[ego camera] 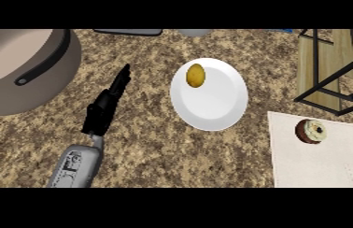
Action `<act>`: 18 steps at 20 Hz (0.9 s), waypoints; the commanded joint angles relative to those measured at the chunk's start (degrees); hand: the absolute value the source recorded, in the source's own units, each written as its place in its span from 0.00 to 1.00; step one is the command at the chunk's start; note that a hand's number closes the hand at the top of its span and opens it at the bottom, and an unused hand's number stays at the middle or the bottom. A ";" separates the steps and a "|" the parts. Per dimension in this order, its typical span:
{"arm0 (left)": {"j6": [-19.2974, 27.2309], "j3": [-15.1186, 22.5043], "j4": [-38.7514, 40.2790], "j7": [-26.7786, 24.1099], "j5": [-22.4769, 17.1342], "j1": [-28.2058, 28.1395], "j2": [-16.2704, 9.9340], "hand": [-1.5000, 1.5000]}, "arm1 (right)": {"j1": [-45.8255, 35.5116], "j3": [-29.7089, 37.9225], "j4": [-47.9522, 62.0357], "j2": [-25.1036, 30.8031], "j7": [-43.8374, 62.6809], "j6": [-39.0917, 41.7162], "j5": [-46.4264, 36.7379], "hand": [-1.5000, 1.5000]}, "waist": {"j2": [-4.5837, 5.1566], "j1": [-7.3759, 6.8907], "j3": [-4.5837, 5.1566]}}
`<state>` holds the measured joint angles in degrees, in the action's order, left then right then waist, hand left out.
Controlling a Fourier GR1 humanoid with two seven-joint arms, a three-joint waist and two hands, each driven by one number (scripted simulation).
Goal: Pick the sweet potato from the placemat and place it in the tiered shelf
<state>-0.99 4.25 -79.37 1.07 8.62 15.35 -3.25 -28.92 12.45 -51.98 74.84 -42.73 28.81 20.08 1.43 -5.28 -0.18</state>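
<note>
A pale placemat [303,166] lies at the lower right. On it sits a small round brown thing with a cream top and a dark spot [311,131], which may be the sweet potato seen end-on. The tiered shelf [324,68], light wood in a black wire frame, stands at the upper right, just beyond the placemat. My left hand [103,105] is left of centre, fingers straight and pointing away from me, open and holding nothing. It is far from the placemat. My right hand is out of the picture.
A white plate [217,105] in the middle carries a yellow-brown oval item [196,75] near its far edge. A large grey pot with a black handle [31,68] fills the upper left. Dark and grey objects [127,32] sit at the far edge.
</note>
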 commanded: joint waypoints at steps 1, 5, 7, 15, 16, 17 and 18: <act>-0.86 -1.61 -0.26 1.03 -1.09 0.12 -1.32 0.50 | -4.34 -3.91 2.74 -3.52 -8.82 4.96 -4.03 1.00 | -0.34 0.80 0.04; -0.23 0.15 -0.97 0.26 -0.25 -0.54 0.30 0.50 | -10.26 -5.73 5.33 -7.30 -11.70 -2.20 -8.03 1.00 | -0.26 0.31 0.00; -0.70 -0.82 0.45 -1.47 -0.51 -1.95 -0.82 0.50 | -8.46 -6.63 4.96 -9.82 -18.24 -4.16 -9.86 1.00 | -0.26 1.20 -0.06; -1.15 -0.35 -1.06 -0.45 -0.34 -2.47 -1.04 0.50 | -18.20 -9.20 13.15 -17.82 -7.63 3.93 -4.54 1.00 | -0.37 0.45 0.01; -0.28 -0.09 -0.84 -0.22 -0.06 -1.30 0.01 0.50 | -19.65 -9.36 14.20 -17.03 -6.73 6.20 -4.21 1.00 | -0.37 1.13 0.04; -0.40 -1.42 -0.56 0.66 -0.51 0.39 -0.89 0.50 | -20.54 -9.74 14.73 -18.07 -6.01 6.55 -4.03 1.00 | -0.40 1.55 0.05; -0.03 -0.13 -0.66 -0.96 0.27 -1.58 -0.08 0.50 | -22.94 -10.00 15.79 -18.51 -5.65 5.73 -4.69 1.00 | -0.24 0.81 0.06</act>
<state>-1.29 3.73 -79.83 0.51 8.48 14.04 -3.62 -47.42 3.00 -40.13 58.67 -45.73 25.11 14.05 1.09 -4.26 -0.13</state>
